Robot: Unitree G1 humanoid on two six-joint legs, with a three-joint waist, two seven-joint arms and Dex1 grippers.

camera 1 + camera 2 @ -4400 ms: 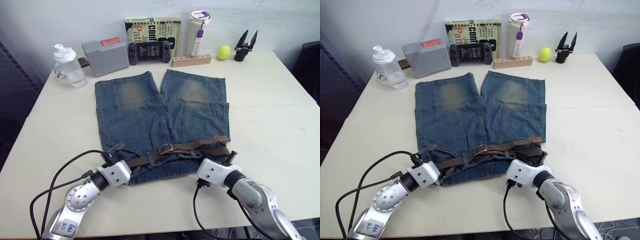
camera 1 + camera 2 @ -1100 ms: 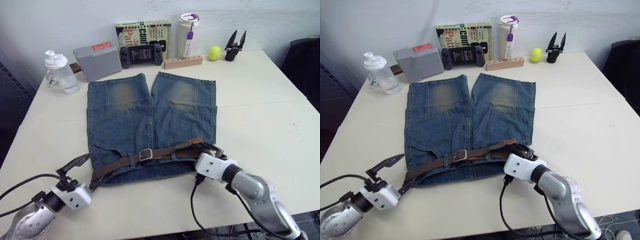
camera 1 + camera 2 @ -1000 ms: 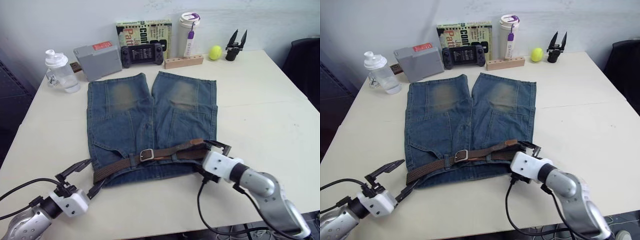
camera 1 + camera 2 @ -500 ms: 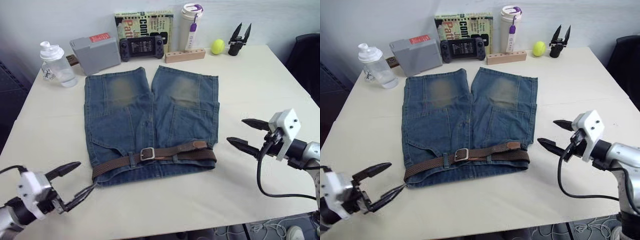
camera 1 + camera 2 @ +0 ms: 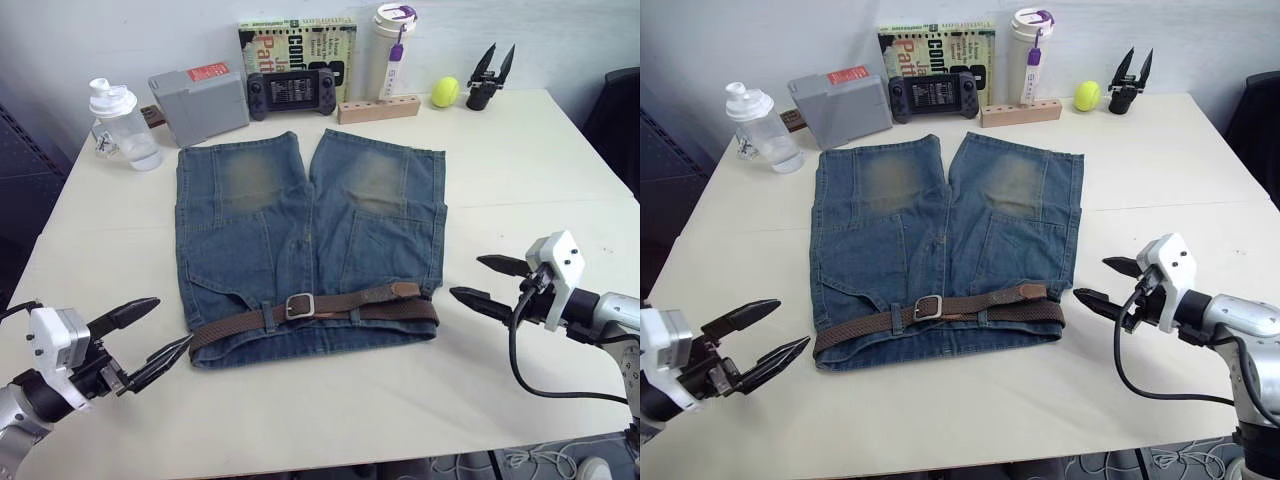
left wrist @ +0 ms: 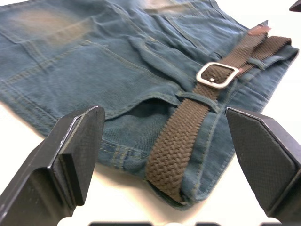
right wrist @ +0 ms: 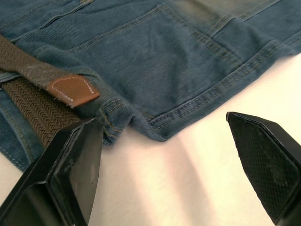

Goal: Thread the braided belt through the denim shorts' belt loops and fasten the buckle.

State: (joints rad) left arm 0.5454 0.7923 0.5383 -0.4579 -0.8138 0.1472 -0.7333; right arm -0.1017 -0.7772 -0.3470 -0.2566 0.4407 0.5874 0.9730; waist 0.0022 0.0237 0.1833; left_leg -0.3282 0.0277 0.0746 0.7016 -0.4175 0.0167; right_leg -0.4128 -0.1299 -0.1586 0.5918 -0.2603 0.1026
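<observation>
Denim shorts [image 5: 300, 230]: flat at the desk's [image 5: 530, 190] middle, waistband toward the near edge. Braided belt [image 5: 315, 312]: along the waistband, passing under belt loops [image 6: 197, 98], tan tip [image 7: 73, 89] at the right. Buckle [image 5: 299, 305]: mid-waist, on the belt. Left gripper [image 5: 150, 335]: fingers apart, empty, near the near-left corner. Right gripper [image 5: 485, 282]: fingers apart, empty, beside the belt's right end.

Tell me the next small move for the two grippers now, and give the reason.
Probably no further grasp: just draw both arms clear. The dark-brown braided belt lies along the waistband of the faded blue denim shorts, its square silver buckle looks fastened, and the left gripper and right gripper hang open, off the cloth.
</observation>
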